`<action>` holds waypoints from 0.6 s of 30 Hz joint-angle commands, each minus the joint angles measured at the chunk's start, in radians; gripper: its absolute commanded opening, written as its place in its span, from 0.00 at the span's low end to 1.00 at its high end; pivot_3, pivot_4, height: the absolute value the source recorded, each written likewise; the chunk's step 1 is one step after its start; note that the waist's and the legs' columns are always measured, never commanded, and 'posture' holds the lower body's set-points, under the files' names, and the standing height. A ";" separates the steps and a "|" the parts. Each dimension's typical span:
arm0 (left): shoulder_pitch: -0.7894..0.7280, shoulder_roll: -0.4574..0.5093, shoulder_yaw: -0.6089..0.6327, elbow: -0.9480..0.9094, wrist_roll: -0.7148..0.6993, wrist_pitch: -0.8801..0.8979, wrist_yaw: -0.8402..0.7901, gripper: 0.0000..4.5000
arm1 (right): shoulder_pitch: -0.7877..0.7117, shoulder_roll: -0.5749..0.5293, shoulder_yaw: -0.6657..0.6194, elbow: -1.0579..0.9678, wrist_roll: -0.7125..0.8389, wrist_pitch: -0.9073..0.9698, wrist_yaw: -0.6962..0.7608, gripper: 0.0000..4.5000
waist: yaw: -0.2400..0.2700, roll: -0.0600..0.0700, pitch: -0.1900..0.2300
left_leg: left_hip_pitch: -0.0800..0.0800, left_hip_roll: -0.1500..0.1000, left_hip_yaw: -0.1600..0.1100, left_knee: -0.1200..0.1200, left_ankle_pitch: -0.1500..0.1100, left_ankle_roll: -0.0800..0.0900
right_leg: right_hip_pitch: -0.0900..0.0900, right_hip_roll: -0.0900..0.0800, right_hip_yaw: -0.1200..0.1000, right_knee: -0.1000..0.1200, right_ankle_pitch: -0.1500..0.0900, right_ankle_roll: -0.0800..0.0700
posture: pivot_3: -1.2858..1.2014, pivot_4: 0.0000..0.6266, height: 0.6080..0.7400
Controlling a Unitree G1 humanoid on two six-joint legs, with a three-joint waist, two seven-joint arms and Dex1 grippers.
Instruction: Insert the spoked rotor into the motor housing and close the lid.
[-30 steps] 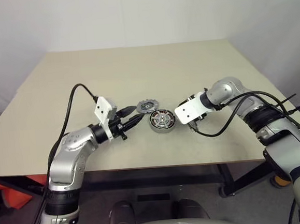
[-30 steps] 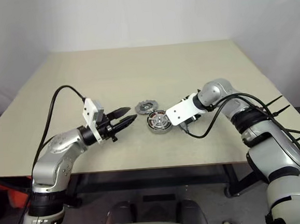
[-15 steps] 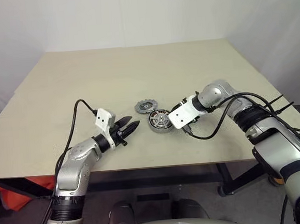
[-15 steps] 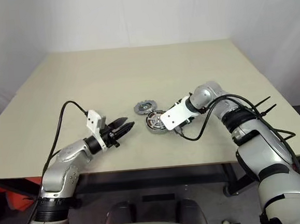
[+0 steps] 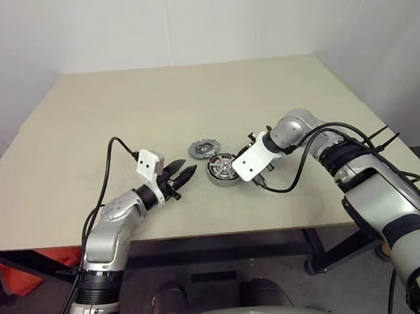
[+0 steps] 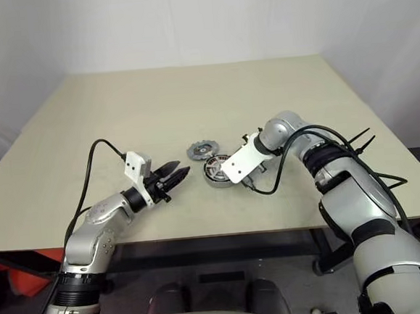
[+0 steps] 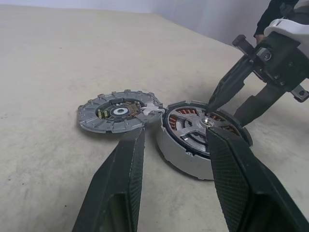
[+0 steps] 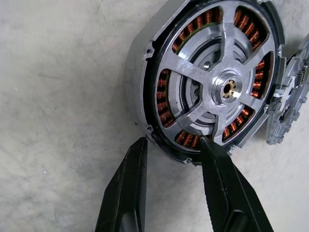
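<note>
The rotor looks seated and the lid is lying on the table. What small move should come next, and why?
Probably close the right gripper on the wall of the motor housing to steady it: its fingers straddle that rim, set apart. The spoked rotor already sits inside, the lid lies beside the housing, and the open left gripper faces the lid.

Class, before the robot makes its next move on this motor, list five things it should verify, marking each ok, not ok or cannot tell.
1. Spoked rotor sits inside the motor housing: ok.
2. Rotor pressed fully home and level: cannot tell.
3. Lid closed on the housing: not ok; it lies flat on the table right beside the housing.
4. Left pincer open, empty and pointing towards the lid: ok.
5. Right pincer out of the lid's way: not ok; it is open and straddles the housing's rim.
</note>
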 commanded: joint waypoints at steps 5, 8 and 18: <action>-0.007 0.008 0.006 -0.031 -0.009 -0.023 0.023 0.47 | -0.062 0.014 0.003 0.074 -0.044 -0.050 -0.074 0.27 | -0.004 0.000 0.000 | 0.000 0.000 0.000 0.000 0.000 0.000 | 0.000 0.000 0.000 0.001 0.000 0.000 | 0.52 0.00 1.00; -0.014 0.010 0.010 -0.023 -0.009 -0.027 0.029 0.47 | -0.070 0.015 0.000 0.086 -0.051 -0.067 -0.092 0.07 | -0.012 0.000 0.000 | 0.001 0.000 0.000 0.000 0.000 0.000 | 0.000 0.000 0.000 0.001 -0.001 0.002 | 0.52 0.00 1.00; -0.039 0.015 0.013 0.014 -0.004 -0.049 0.040 0.47 | -0.097 0.003 -0.015 0.098 -0.062 -0.075 -0.128 0.00 | -0.014 0.000 0.000 | -0.002 0.000 0.000 0.001 0.000 0.001 | -0.001 0.000 0.000 0.001 0.000 0.000 | 0.52 0.00 1.00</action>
